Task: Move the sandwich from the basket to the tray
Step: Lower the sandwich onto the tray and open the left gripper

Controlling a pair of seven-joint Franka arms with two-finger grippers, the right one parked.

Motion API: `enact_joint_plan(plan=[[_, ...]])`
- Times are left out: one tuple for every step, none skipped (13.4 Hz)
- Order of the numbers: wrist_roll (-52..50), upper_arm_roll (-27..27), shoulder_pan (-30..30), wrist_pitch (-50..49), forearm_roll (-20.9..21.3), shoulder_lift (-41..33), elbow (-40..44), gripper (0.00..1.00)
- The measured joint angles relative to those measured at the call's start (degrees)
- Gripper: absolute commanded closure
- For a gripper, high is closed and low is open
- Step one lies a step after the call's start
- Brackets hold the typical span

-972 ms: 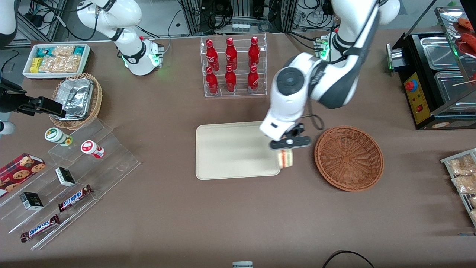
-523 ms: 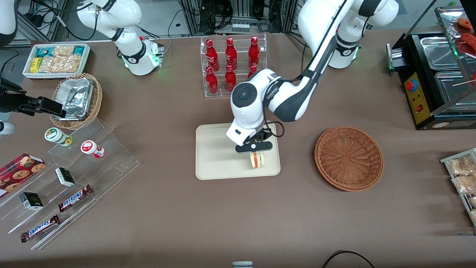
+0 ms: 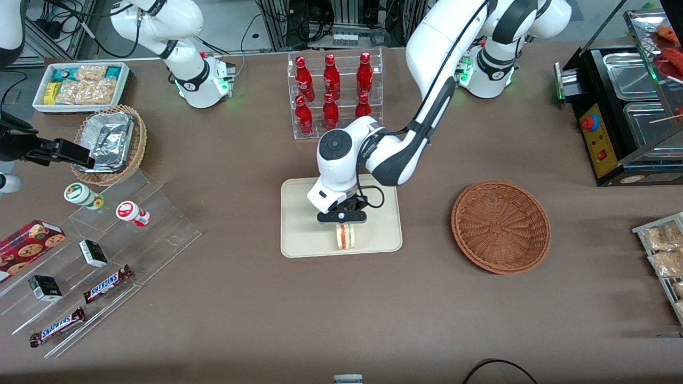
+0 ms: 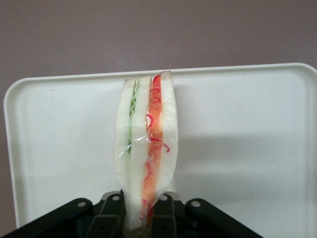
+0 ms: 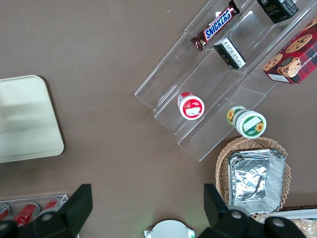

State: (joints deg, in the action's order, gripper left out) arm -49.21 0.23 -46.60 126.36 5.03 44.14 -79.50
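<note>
My gripper is shut on the sandwich, a pale wedge with red and green filling along its edge. It hangs over the cream tray, near the tray's edge closest to the front camera. In the left wrist view the sandwich stands on edge between the black fingers with the tray under it; the gripper pinches its narrow end. Whether the sandwich touches the tray I cannot tell. The reddish-brown basket sits beside the tray toward the working arm's end, with nothing in it.
A clear rack of red bottles stands farther from the front camera than the tray. Toward the parked arm's end are a clear stepped shelf with snacks, a tan wicker basket with foil containers and a white snack bin. A black food warmer stands at the working arm's end.
The gripper has carried the sandwich from the tray's edge beside the basket to over the tray's middle, and the sandwich now sits lower, near the tray.
</note>
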Motion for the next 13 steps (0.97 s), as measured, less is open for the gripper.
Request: enact_joint_plan(plan=[[0.0, 0.0, -0.4, 0.0, 0.0, 0.2, 0.2, 1.00], [0.0, 0.0, -0.7, 0.0, 0.0, 0.2, 0.2, 1.00], [0.0, 0.0, -0.9, 0.0, 0.0, 0.3, 0.2, 1.00], [0.0, 0.0, -1.1, 0.0, 0.0, 0.5, 0.2, 1.00], [0.0, -0.1, -1.2, 0.0, 0.0, 0.9, 0.2, 1.00], [0.0, -0.3, -1.2, 0.0, 0.0, 1.3, 0.2, 1.00], [0.0, -0.5, -1.2, 0.0, 0.0, 1.6, 0.2, 0.95], [0.0, -0.6, -1.2, 0.0, 0.0, 1.9, 0.2, 0.58], [0.0, -0.7, -1.2, 0.0, 0.0, 2.1, 0.2, 0.01], [0.0, -0.7, -1.2, 0.0, 0.0, 2.2, 0.2, 0.00], [0.0, -0.7, -1.2, 0.0, 0.0, 2.2, 0.3, 0.00], [0.0, -0.7, -1.2, 0.0, 0.0, 2.2, 0.5, 0.00], [0.0, -0.7, -1.2, 0.0, 0.0, 2.2, 0.9, 0.00]])
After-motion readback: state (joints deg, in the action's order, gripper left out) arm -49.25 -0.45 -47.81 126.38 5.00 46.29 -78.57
